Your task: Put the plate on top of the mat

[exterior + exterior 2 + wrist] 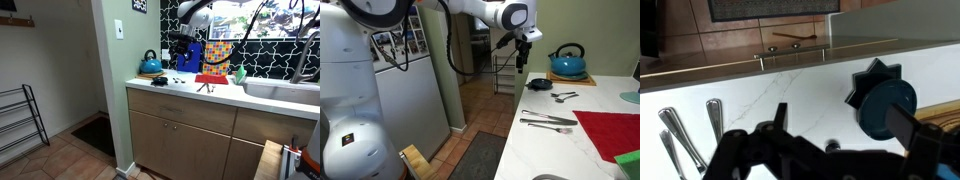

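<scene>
The red mat (608, 130) lies flat on the white counter; it also shows in an exterior view (212, 78) in front of the upright checkered board (215, 54). The orange plate is not clearly in view; a shallow round thing cut by the frame's right edge (632, 97) is not it. My gripper (523, 62) hangs high above the counter's end, left of the teal kettle (568, 63). In the wrist view the gripper (845, 125) is open and empty, with a dark round dish below its right finger.
Several metal utensils lie on the counter (548, 122) (675, 135). A small black thing (538, 86) lies near the kettle. A green sponge (630, 160) sits at the mat's near corner. A sink (285, 90) is at the counter's far end.
</scene>
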`<move>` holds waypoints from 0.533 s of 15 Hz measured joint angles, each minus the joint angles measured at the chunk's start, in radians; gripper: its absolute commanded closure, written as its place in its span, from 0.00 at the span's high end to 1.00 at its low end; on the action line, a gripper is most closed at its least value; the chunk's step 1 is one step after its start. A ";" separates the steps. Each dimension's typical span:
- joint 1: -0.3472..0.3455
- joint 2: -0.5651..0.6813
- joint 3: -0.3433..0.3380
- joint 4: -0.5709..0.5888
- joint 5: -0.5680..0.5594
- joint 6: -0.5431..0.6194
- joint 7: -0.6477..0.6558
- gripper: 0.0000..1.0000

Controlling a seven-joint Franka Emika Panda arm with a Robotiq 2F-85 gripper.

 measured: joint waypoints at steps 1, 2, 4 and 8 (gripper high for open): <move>0.001 0.003 0.000 0.000 0.001 0.000 -0.001 1.00; 0.000 0.001 0.000 0.000 0.001 0.000 -0.002 1.00; 0.000 -0.005 -0.001 0.001 0.001 0.000 -0.002 1.00; 0.000 -0.007 -0.001 0.001 0.001 0.000 -0.002 1.00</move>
